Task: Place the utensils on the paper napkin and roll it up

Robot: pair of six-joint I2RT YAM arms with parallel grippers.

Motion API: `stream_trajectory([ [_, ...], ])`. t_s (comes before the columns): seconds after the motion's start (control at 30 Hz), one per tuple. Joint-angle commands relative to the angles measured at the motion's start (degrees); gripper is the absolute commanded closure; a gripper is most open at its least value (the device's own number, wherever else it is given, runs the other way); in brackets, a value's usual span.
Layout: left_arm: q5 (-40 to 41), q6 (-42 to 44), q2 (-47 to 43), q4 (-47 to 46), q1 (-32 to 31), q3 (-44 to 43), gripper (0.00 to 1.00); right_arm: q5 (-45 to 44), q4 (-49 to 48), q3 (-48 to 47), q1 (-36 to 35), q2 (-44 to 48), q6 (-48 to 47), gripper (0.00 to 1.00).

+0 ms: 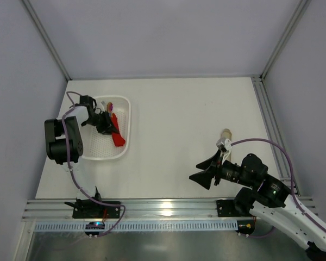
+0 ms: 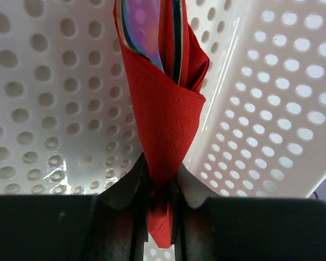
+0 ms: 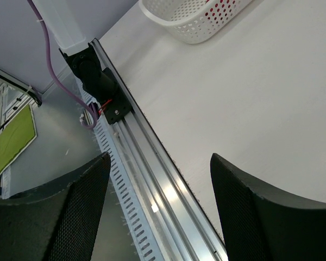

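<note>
My left gripper [image 2: 161,186] pinches the rolled paper napkin [image 2: 165,114], utensils [image 2: 144,27] tucked inside, within the white basket [image 2: 271,109]; my right gripper [image 1: 204,173] hangs, jaws wide, near the rail [image 1: 168,207].

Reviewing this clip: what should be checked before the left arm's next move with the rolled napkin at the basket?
1. Left gripper clamped on the paper napkin: ok.
2. Utensils inside the roll: ok, iridescent metal shows at the open end.
3. Both utensils present: cannot tell, only part of the metal shows.
4. Roll over the white basket: ok.
5. Roll resting on the basket floor: cannot tell.
6. Right gripper open, empty and away from the basket: ok.
</note>
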State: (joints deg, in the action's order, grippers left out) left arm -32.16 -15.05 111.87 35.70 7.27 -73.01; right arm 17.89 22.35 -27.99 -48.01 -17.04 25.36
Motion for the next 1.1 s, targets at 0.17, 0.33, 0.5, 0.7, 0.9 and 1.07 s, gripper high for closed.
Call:
stream_trajectory([
  [0.17, 1.0, -0.2, -2.8, -1.9, 1.5, 2.4, 0.91, -0.3, -2.8, -1.2, -0.2, 0.6, -0.4, 0.25],
  [0.33, 3.6, -0.2, -1.7, 0.4, 1.5, 1.0, 0.84, -0.8, -1.4, -1.7, -0.2, 1.8, -0.7, 0.25],
  [0.5, 4.2, -0.4, -1.0, 1.6, 1.4, 1.2, 0.78, -1.3, -1.0, -1.7, -0.2, 3.2, -0.4, 0.25],
  [0.7, 5.0, -1.0, -0.9, 2.8, 1.5, 1.4, 0.77, -1.3, -0.8, -1.8, -0.2, 4.3, 0.0, 0.24],
  [0.9, 6.8, 0.0, -0.1, 5.5, 1.5, 0.9, 0.69, -2.2, 0.9, -2.2, -0.2, 6.3, 0.0, 0.24],
  [1.07, 10.1, -0.2, -0.3, 6.8, 1.6, 0.9, 0.67, -2.6, 2.1, -2.6, -0.2, 7.5, -0.1, 0.24],
])
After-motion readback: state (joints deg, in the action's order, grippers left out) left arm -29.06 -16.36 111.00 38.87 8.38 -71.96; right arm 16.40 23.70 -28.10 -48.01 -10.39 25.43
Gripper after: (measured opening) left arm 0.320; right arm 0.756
